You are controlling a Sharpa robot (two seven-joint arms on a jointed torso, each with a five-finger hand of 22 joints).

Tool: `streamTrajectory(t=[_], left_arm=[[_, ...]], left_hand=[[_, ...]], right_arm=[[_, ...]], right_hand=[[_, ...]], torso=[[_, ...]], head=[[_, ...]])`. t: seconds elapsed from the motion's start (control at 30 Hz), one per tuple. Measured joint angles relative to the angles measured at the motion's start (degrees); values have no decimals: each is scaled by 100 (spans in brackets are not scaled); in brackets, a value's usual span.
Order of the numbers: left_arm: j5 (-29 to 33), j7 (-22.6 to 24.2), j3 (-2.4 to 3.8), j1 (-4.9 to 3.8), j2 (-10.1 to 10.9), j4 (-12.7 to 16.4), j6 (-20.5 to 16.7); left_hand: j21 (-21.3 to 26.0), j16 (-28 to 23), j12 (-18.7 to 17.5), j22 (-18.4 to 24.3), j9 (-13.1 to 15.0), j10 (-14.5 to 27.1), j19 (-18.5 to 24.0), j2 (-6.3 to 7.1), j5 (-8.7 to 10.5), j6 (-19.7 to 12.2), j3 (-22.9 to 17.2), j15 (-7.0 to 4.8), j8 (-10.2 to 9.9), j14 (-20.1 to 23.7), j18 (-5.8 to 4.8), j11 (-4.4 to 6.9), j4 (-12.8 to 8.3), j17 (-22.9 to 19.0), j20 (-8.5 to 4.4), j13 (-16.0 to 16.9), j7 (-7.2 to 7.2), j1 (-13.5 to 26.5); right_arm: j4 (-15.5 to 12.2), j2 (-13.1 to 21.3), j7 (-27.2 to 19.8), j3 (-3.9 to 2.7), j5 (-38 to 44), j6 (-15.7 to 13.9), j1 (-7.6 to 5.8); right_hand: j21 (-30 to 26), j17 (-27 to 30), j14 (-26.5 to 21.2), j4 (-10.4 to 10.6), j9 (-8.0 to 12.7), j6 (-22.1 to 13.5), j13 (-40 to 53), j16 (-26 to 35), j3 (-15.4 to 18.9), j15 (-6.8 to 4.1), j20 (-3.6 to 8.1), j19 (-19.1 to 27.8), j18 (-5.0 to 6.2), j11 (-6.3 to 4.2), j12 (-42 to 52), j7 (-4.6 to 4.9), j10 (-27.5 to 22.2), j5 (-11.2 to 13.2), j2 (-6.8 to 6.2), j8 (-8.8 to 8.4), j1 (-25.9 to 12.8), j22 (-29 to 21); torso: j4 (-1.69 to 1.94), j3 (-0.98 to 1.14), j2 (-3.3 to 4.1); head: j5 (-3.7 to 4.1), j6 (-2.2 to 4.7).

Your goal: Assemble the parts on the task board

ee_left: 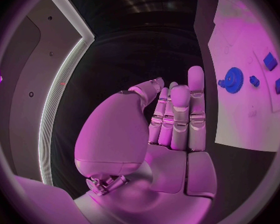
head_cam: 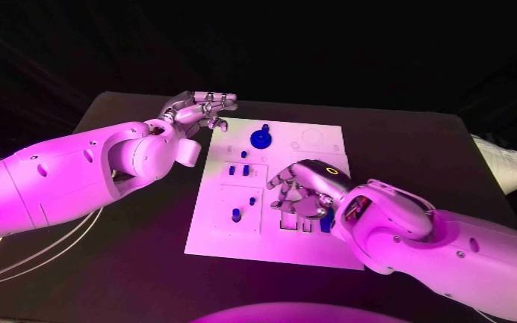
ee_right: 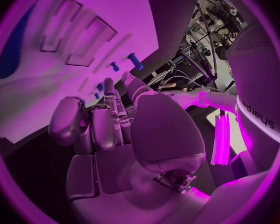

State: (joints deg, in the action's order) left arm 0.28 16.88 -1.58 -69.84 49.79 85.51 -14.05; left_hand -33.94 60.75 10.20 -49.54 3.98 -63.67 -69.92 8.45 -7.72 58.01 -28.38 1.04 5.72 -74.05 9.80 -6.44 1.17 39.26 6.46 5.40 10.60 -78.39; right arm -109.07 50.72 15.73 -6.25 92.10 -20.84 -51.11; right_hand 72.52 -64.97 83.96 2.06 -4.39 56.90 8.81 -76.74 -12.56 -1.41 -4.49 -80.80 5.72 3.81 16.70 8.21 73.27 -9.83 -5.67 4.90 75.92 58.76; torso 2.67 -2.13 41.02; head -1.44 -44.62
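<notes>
While our right hand [head_cam: 305, 188] hangs well above the near half of the task board [head_cam: 221, 229], its fingers curl downward toward the recessed slots there, and we cannot tell from the head view whether anything is caught between them; the right wrist view shows the fingers [ee_right: 99, 127] bent in close together in front of the palm with nothing visible in them. Just beside that hand, at its near side, a blue part [head_cam: 326, 222] sits by the slots. A little farther along the board, small blue parts [head_cam: 244, 170] stand in a row left of the hand, with two more small blue pieces [head_cam: 237, 214] nearer the board's left edge. Beyond these, toward the far end of the white plate, a blue gear [head_cam: 261, 138] rests on the board; the left wrist view shows it too, with small blue blocks near it. Farthest out, our left hand [head_cam: 202, 108] hovers at the board's far left corner, its fingers [ee_left: 179, 114] held out fairly straight, holding nothing.
</notes>
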Motion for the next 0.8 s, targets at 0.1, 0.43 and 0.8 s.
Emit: streamTrajectory(t=[0.1, 0.43, 0.8], left_arm=[[0, -3, -4, 1, 44, 32, 0], [-1, -7, -36, 3, 75, 67, 0], [-2, -9, -49, 42, 71, 58, 1]], left_hand=[[0, 0, 0, 0, 0, 0, 0, 0, 0, 0, 0, 0, 0, 0, 0, 0, 0, 0, 0, 0, 0, 0], [0, 0, 0, 5, 0, 0, 0, 0, 0, 0, 0, 0, 0, 0, 0, 0, 0, 0, 0, 0, 0, 0], [0, 0, 0, 5, 0, 0, 0, -23, 0, 0, 15, 19, 22, 20, 0, 0, 15, -16, 0, 0, 0, 23]], right_arm=[[-263, 506, 84, -20, -521, -84, -4], [-612, 1373, 653, -30, -1141, -155, 80], [-655, 1421, 1380, -23, -720, 5, 198]], right_hand=[[209, -313, -1, 207, -29, 115, 387, -199, 207, -82, 111, -111, 0, -171, 453, -116, 455, -131, -55, 109, -306, 318], [448, -726, 17, 816, -209, 201, 4654, -484, 1022, -158, 186, -185, -50, -268, 4104, -205, 477, -584, 37, 573, -519, 686], [676, -998, 17, 1321, -468, 135, 6614, -847, 1637, -158, 191, -272, -92, -303, 6120, -243, 1013, -793, 122, 921, -541, 1084]], torso=[[-49, -7, -15], [-220, 15, -63], [-280, 16, -93]], head=[[107, 47], [324, 132], [349, 83]])
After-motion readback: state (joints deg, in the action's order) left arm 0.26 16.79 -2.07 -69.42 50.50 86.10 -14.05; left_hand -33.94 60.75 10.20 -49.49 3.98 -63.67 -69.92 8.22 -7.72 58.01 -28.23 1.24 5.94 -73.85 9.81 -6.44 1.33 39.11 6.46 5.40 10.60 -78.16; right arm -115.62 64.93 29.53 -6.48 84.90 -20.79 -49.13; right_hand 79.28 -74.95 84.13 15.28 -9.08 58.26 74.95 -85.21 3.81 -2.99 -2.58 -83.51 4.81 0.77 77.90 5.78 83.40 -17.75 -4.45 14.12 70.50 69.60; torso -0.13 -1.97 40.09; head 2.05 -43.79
